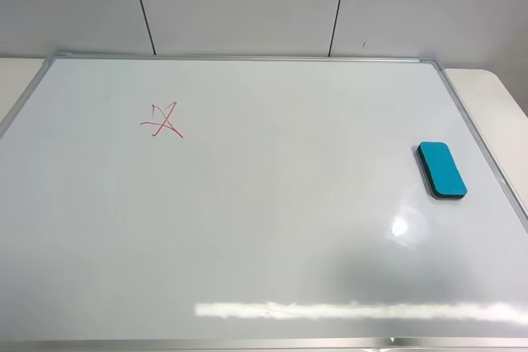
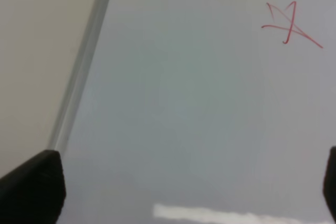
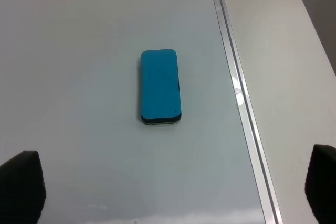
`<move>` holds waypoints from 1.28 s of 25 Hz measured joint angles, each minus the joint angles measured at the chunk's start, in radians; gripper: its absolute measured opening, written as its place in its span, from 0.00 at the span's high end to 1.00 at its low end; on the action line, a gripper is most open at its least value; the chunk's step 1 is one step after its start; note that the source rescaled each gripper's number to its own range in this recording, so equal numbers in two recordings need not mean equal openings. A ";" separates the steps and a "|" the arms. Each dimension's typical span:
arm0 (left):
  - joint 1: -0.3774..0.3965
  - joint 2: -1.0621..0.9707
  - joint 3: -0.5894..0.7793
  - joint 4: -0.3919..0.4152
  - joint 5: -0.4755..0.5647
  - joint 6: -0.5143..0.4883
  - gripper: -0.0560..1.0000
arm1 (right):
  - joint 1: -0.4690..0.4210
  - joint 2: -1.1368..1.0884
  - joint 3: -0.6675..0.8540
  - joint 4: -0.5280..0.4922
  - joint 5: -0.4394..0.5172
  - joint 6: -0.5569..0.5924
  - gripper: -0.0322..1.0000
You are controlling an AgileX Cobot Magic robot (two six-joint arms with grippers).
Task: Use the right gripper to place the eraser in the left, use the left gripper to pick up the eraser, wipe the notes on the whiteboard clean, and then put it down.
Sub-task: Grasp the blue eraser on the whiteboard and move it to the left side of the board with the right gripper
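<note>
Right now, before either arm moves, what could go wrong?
The small teal-blue block eraser lies near the silver frame; the open right hand could nudge it onto the rail. The red star-like scribble sits far across the glossy white board, so the eraser might slip in transit.

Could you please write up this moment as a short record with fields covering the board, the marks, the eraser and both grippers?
whiteboard: lying flat, fills most of the high view
notes: red star-like scribble on the board's left part, not wiped
eraser: teal, lying flat on the board near its right edge, nothing touching it
left gripper: open, empty, over the board with the notes ahead of it
right gripper: open, empty, eraser ahead of it, apart
task stage: eraser not yet picked up
</note>
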 joint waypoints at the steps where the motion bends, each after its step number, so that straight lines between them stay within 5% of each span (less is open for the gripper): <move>1: 0.000 0.000 0.000 0.000 0.000 0.000 0.00 | 0.000 0.000 0.000 0.000 0.000 0.000 0.00; 19: 0.000 0.000 0.000 0.000 0.000 0.000 0.00 | 0.000 0.000 -0.013 0.000 -0.001 0.039 0.00; 24: 0.000 0.000 0.000 0.000 0.000 0.000 0.00 | 0.000 0.054 -0.124 0.008 -0.003 0.117 0.00; 32: 0.000 0.000 0.000 0.000 0.000 0.000 0.00 | 0.000 0.290 -0.267 0.061 -0.004 0.060 0.00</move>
